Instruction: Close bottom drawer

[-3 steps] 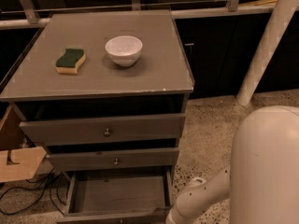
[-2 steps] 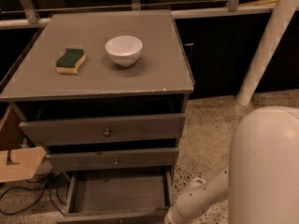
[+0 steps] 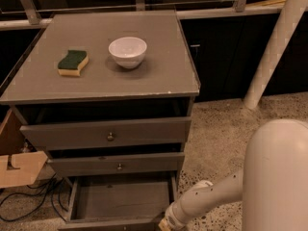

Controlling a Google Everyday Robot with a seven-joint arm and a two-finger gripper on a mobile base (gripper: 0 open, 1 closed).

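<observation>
The bottom drawer [image 3: 122,198] of the grey cabinet is pulled out and shows its bare inside; its slim front panel [image 3: 110,224] runs along the frame's lower edge. Above it sit the middle drawer [image 3: 115,164] with a small knob and the top drawer [image 3: 108,134] with a round knob, both slightly out. My white arm [image 3: 207,198] reaches down to the right front corner of the bottom drawer. The gripper [image 3: 163,224] is at the bottom edge, mostly cut off, next to the drawer's front panel.
On the cabinet top [image 3: 159,71] stand a white bowl [image 3: 127,51] and a green-and-yellow sponge [image 3: 73,62]. A cardboard box [image 3: 17,167] and black cables [image 3: 33,196] lie on the floor at left. A white pole [image 3: 272,52] stands at right. Speckled floor [image 3: 216,138] lies right of the cabinet.
The arm has shifted slightly lower and left toward the drawer's front corner. The drawers, bowl and sponge have not moved.
</observation>
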